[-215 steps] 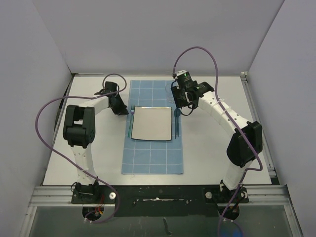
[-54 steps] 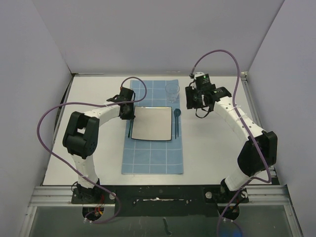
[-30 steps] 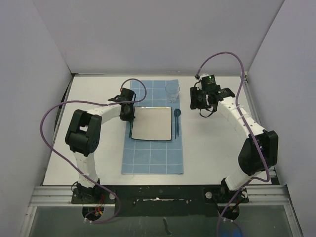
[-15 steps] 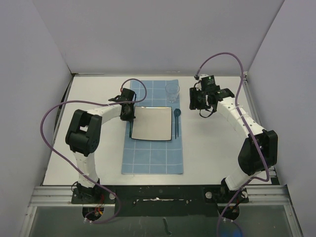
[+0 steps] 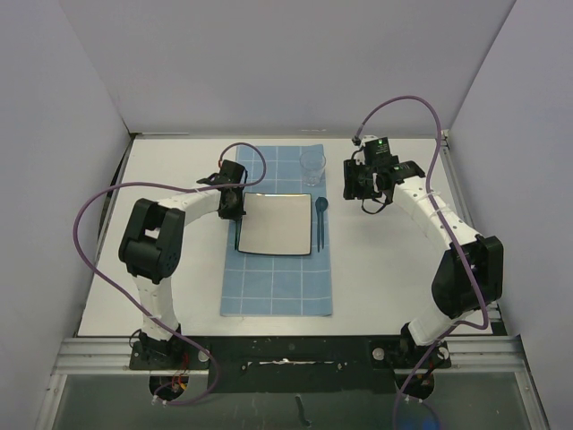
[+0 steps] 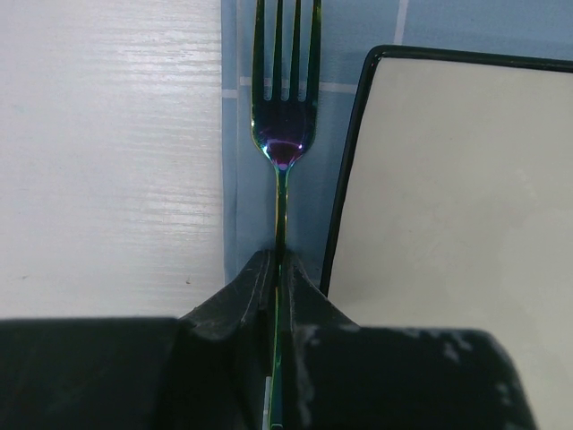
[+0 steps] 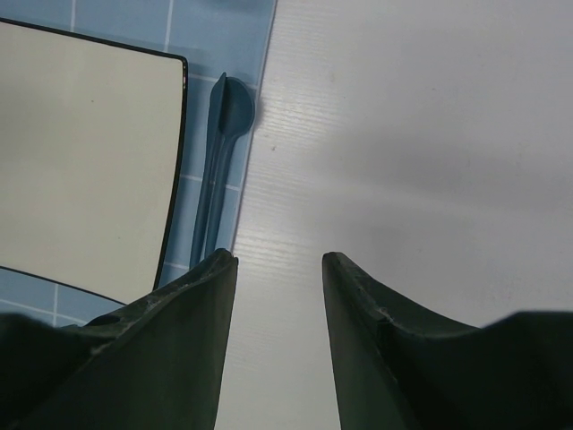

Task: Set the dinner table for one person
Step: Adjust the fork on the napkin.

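Observation:
On the white dinner table [image 5: 107,269] lies a blue gridded mat [image 5: 273,287] bearing a square white plate [image 5: 276,224] with a black rim. A thin iridescent fork [image 6: 285,81] lies on the mat along the plate's [image 6: 448,179] left edge, tines pointing away from me. My left gripper [image 6: 279,262] is shut on the fork's handle; in the top view the left gripper [image 5: 233,208] is at the plate's far left corner. My right gripper [image 7: 276,260] hangs open and empty over bare table [image 7: 403,134], to the right of the mat. In the top view the right gripper [image 5: 358,190] is right of the glass.
Dark blue cutlery with a spoon bowl [image 7: 231,103] lies on the mat along the plate's right edge [image 5: 319,224]. A clear glass [image 5: 313,167] stands on the mat's far right corner. Grey walls close in the table on three sides, and a black rail [image 5: 286,351] runs along its near edge.
Both arms have stayed almost where they were. The right gripper has shifted slightly right. Fork, plate, glass and blue cutlery have not moved.

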`<control>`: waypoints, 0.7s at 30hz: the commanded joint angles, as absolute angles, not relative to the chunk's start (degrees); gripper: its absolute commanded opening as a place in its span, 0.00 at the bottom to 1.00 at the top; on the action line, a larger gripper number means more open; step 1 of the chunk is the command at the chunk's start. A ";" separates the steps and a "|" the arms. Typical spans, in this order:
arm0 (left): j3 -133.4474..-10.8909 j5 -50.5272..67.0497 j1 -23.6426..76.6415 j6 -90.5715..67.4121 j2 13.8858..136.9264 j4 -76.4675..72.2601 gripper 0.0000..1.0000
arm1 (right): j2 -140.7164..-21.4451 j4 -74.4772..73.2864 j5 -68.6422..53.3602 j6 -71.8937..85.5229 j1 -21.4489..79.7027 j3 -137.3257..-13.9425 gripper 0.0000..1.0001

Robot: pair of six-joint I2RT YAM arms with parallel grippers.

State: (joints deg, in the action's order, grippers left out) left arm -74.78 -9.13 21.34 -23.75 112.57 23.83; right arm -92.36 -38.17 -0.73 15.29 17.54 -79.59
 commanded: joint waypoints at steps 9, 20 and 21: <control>-73.83 -12.70 21.10 -25.18 111.62 23.37 0.00 | -90.36 -35.81 -2.02 16.20 17.05 -79.10 0.44; -73.80 -14.41 20.92 -25.58 110.92 24.14 0.00 | -90.16 -36.07 -2.37 16.35 17.05 -79.32 0.44; -73.75 -14.41 20.87 -25.58 110.92 24.17 0.00 | -90.05 -36.12 -2.37 16.35 17.05 -79.36 0.44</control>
